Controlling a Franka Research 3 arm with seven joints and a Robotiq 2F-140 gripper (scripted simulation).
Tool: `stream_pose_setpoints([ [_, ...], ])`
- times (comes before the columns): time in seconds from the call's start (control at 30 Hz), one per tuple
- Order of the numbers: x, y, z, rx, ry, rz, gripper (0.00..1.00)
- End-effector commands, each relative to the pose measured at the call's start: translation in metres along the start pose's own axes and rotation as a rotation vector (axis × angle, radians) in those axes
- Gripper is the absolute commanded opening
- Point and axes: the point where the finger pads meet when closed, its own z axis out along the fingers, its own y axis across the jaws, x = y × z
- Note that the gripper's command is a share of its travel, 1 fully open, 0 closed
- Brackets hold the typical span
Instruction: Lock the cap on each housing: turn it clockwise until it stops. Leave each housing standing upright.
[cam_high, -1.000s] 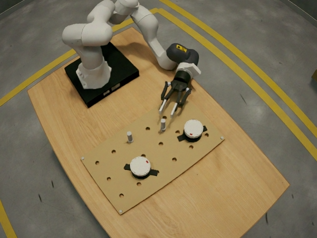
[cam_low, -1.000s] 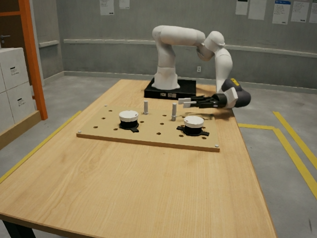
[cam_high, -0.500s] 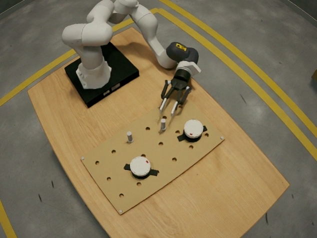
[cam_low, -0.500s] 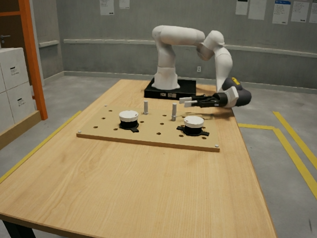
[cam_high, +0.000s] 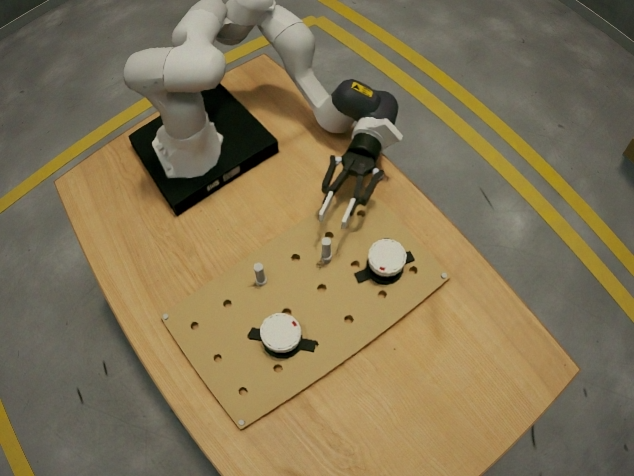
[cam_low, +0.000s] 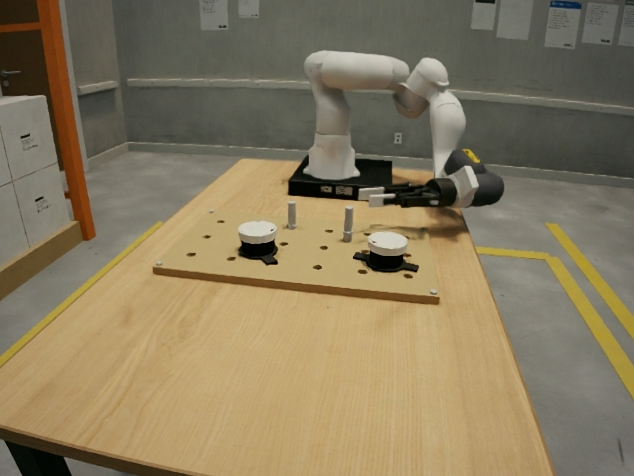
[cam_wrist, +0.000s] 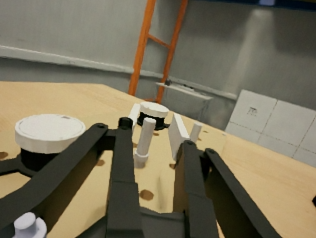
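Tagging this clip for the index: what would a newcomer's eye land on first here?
Probably the two round white caps, each on an upright black housing on the tan board. Next, the white arm at the table's far end in the exterior view, its gripper reaching in almost level, fingers apart with nothing between them, near two grey pegs.

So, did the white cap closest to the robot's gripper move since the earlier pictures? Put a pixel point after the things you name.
No. The closest cap (cam_high: 387, 255) (cam_low: 387, 242) (cam_wrist: 49, 131) sits just as far from the board's nearest corner screw (cam_high: 444, 275) (cam_low: 433, 291).
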Motion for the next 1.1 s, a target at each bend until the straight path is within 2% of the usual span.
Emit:
stream_pose_setpoints([
  [0.0, 0.008, -0.002, -0.001, 0.006, 0.002, -0.013, 0.36],
  [0.63, 0.031, -0.002, 0.0, 0.006, 0.002, -0.013, 0.36],
  [1.07, 0.037, -0.002, 0.0, 0.006, 0.002, -0.013, 0.36],
])
